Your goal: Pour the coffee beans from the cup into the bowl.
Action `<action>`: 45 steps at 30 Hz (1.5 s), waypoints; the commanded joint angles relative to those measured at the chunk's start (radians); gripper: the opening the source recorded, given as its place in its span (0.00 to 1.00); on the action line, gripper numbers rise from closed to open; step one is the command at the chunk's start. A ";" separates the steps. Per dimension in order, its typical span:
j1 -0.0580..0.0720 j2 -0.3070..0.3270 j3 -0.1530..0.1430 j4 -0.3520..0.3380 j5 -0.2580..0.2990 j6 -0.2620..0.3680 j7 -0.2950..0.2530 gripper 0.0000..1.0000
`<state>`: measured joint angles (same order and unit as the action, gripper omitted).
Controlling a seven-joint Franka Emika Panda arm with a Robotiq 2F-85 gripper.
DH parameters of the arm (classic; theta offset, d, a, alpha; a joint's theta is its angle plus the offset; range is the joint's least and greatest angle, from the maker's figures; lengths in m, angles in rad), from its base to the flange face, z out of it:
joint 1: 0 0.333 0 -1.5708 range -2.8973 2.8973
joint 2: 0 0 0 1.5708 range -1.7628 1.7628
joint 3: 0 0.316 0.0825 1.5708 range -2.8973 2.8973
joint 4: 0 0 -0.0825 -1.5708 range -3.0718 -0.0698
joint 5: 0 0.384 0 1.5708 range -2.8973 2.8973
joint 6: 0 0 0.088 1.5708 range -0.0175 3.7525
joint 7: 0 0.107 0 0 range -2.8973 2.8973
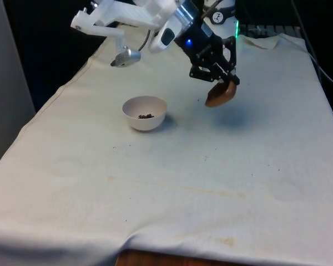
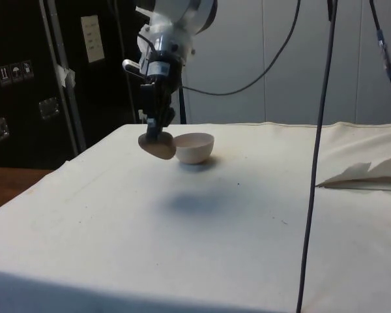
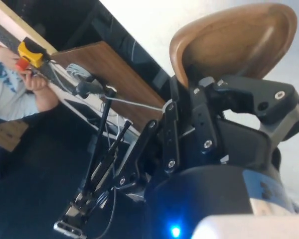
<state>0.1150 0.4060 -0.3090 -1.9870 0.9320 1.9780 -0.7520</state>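
White cloth (image 1: 211, 183) covers the table; a person's hand (image 3: 37, 82) holds a yellow device (image 3: 30, 54).

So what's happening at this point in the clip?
The gripper holds a brown wooden cup in the air, tipped over on its side. It hangs to the front view's right of the white bowl, not over it. The bowl sits on the cloth with a few coffee beans already in it.

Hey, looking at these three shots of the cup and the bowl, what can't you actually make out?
- Bowl contents: in the side view its near wall hides the inside; the beans show in the front view.
- Cup interior: the front and side views face its outer wall, and the wrist view shows part of the hollow past the gripper, so leftover beans cannot be ruled out.
- Bean count: too small.
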 commanded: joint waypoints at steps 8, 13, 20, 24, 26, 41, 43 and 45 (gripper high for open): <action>0.011 0.001 0.034 -0.007 -0.031 0.085 0.024 0.00; 0.000 0.001 0.056 -0.007 -0.037 0.098 0.021 0.00; 0.009 0.001 0.078 -0.013 -0.109 0.158 0.068 0.00; 0.010 0.002 0.083 -0.012 -0.131 0.167 0.080 0.00; 0.010 0.002 0.087 -0.011 -0.145 0.174 0.086 0.00; 0.009 0.011 0.118 -0.002 -0.242 0.241 0.135 0.00; 0.011 0.015 0.127 -0.004 -0.254 0.266 0.139 0.00; 0.011 0.018 0.135 -0.004 -0.264 0.284 0.145 0.00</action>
<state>0.1150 0.4180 -0.1740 -1.9920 0.6860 2.2340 -0.6240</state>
